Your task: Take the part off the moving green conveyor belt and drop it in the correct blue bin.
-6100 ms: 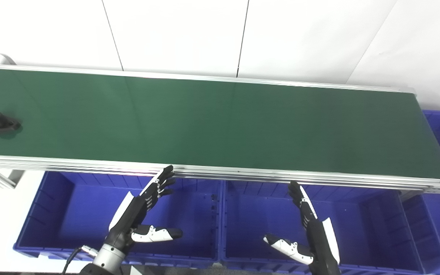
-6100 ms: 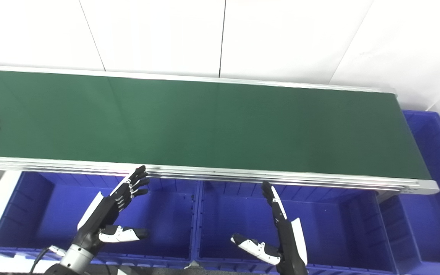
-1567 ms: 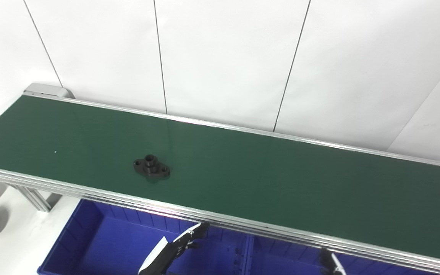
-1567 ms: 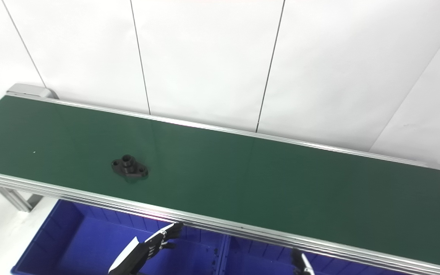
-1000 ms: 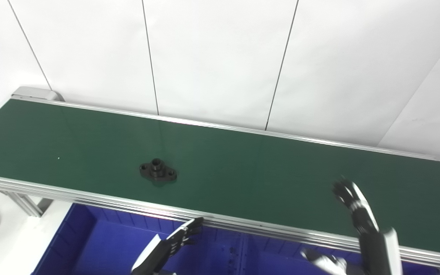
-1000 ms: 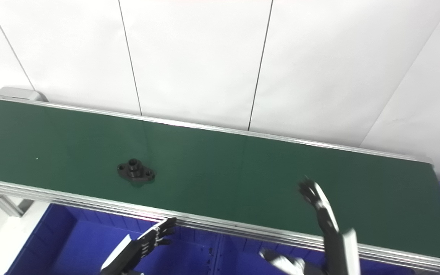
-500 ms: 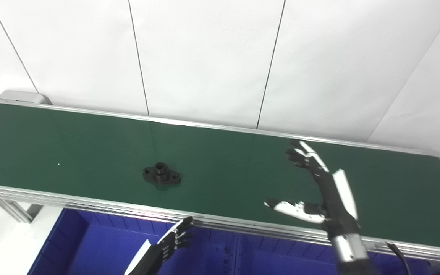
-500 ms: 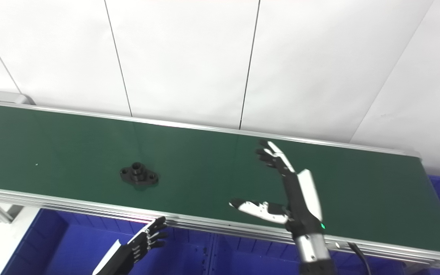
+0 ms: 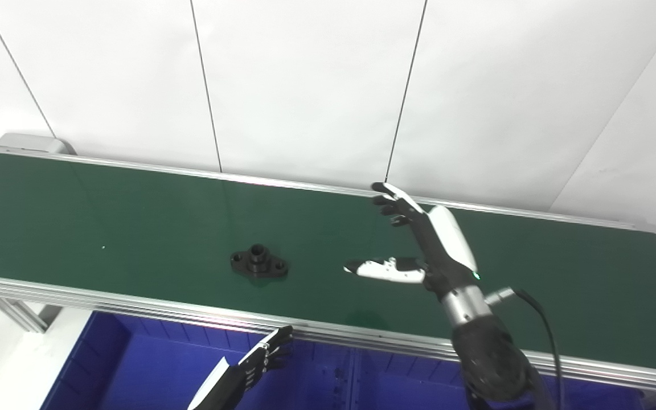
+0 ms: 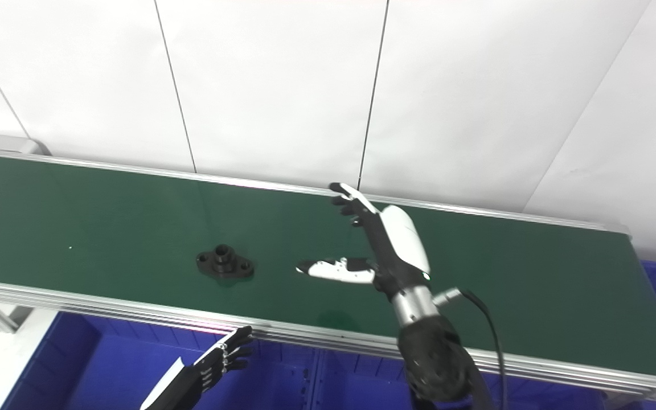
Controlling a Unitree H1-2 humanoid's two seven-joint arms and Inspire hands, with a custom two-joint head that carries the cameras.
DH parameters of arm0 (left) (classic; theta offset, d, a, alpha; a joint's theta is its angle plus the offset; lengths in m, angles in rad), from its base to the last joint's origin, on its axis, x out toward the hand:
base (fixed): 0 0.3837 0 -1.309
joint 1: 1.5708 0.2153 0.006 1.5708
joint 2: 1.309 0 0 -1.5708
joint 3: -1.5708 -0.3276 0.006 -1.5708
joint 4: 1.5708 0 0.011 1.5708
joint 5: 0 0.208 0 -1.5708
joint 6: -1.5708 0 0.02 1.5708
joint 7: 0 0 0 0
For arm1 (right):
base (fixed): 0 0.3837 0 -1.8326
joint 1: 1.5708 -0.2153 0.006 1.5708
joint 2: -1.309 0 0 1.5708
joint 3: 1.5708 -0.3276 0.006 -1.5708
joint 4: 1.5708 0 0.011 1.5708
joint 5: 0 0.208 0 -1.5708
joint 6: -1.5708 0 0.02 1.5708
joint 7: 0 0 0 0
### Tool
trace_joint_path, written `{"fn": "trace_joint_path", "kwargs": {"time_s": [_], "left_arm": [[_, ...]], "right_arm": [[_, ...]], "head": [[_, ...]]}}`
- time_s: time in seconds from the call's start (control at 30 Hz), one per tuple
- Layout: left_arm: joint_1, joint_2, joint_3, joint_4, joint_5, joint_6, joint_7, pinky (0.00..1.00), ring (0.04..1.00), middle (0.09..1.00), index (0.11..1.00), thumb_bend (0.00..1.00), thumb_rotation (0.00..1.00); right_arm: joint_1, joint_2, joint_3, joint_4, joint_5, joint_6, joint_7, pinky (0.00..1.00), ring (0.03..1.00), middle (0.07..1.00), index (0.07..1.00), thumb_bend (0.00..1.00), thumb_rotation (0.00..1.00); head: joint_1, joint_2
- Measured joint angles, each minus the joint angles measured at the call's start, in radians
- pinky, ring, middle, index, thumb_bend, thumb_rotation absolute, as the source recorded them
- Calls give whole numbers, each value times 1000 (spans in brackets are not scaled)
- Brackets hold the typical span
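I see the black flanged part [image 9: 259,263] lying flat on the green conveyor belt [image 9: 106,210], toward its near edge, nothing touching it. My right hand [image 9: 419,245] is up over the belt to the right of the part and well apart from it, fingers [image 9: 390,200] spread, thumb stretched out toward the part, holding nothing. My left hand [image 9: 251,367] sits low, below the belt's near rail and over the blue bin [image 9: 134,370], fingers extended and loose, nothing held. Only the hand's upper part is in frame.
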Motion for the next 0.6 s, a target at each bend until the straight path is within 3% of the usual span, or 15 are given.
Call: {"fn": "trace_joint_path", "kwargs": {"time_s": [0.1, 0.37, 0.6], "left_arm": [[10, 0, -1, -14, 0, 0, 2, 817, 883, 932, 930, 863, 458], [30, -2, -2, -23, -1, 0, 3, 858, 903, 938, 934, 848, 432], [32, -3, -4, -22, 0, 0, 5, 839, 893, 932, 929, 851, 447]], "right_arm": [[-31, 15, 17, 37, -23, 13, 2, 651, 743, 784, 864, 853, 426], [-83, 35, 68, 144, -81, 31, 15, 670, 756, 785, 864, 829, 431], [-148, 47, 93, 310, -92, 30, 3, 672, 765, 802, 857, 813, 407]], "head": [[0, 3], [5, 0], [9, 2]]}}
